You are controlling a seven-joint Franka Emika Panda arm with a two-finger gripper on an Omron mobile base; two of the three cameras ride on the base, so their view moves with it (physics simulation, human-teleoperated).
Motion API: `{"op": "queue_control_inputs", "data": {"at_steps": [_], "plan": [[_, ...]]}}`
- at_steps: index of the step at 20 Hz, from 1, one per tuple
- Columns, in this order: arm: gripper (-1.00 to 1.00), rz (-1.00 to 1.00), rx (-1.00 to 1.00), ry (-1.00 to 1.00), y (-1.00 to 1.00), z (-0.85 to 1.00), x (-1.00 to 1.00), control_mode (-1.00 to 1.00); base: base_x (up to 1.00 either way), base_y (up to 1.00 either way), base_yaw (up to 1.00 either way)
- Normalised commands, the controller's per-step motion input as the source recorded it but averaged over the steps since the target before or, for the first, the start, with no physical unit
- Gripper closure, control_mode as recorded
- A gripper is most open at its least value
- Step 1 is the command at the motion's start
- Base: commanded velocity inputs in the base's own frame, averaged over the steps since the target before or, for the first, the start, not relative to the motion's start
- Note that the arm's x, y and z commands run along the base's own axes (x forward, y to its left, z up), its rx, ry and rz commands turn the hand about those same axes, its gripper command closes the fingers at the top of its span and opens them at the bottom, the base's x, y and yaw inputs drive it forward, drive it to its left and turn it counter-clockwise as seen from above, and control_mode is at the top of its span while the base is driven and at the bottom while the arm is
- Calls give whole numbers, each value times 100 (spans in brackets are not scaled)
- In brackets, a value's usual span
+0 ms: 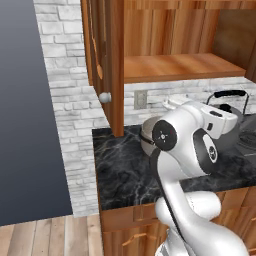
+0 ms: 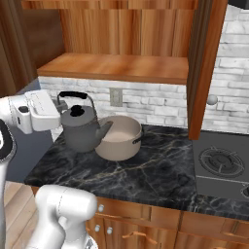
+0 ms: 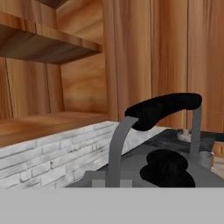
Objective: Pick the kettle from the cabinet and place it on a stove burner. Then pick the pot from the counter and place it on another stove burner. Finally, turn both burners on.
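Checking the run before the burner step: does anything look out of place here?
Yes. The kettle is held in the gripper beside the pot over the counter, spout reaching over the pot's rim, not on a stove burner. The cabinet door hangs open.
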Motion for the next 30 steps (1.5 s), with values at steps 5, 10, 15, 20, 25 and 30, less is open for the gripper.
{"op": "queue_control_inputs", "data": {"at_steps": [5,10,15,20,25,30], "plan": [[100,-2,1,1,0,-10,-28,-100,0,0,0],[100,-1,0,1,2,-2,-5,100,-10,0,-1],[100,0,0,0,0,0,0,100,-66,-2,-8],[100,0,0,0,0,0,0,100,-72,-9,-8],[100,0,0,0,0,0,0,100,-66,-22,-5],[100,0,0,0,0,0,0,100,-49,-31,-3]]}}
